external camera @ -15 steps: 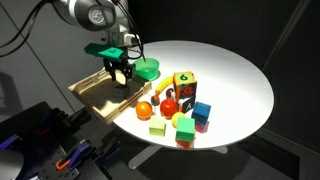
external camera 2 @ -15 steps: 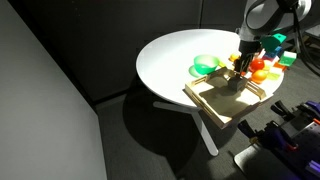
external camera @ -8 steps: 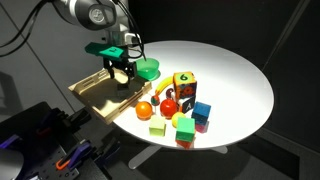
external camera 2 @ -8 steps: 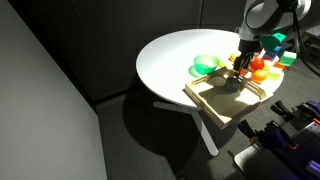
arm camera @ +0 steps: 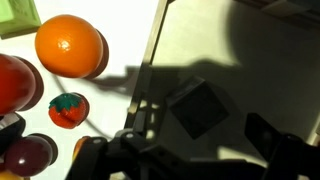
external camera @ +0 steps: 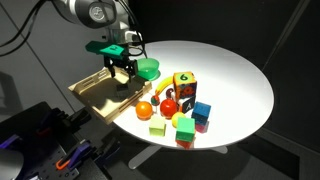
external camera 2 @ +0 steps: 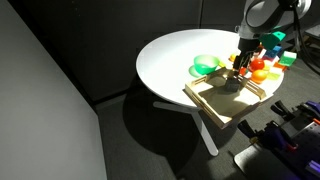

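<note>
— Where's the hand (external camera: 122, 76)?
— Spread wide, hovering over the wooden tray (external camera: 92, 95) at the bench's (external camera: 225, 60) left edge. The dark block (arm camera: 200, 108) lies free inside it, untouched.
— Which step?
— Drop-off looks done, I'd judge. Next calls for a straight lift clear of the tray walls.

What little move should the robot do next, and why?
Probably lift the tool straight up. Its jaws stand open above the dark block, which lies free in the wooden tray, so nothing is left to hold there.
</note>
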Controlling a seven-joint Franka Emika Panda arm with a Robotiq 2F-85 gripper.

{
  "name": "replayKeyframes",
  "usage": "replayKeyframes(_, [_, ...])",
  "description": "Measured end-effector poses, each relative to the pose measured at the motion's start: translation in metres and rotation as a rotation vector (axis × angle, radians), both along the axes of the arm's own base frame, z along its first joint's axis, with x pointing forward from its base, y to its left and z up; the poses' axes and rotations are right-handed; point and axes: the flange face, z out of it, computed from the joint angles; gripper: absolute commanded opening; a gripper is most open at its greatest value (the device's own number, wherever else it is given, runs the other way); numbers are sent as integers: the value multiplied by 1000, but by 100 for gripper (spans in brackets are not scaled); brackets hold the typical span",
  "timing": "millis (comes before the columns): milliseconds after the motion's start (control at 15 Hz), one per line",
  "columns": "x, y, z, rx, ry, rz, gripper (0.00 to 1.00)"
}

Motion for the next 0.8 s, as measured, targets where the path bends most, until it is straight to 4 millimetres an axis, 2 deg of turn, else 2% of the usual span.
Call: replayKeyframes(800, [11,0,54,-2,-111,1,100])
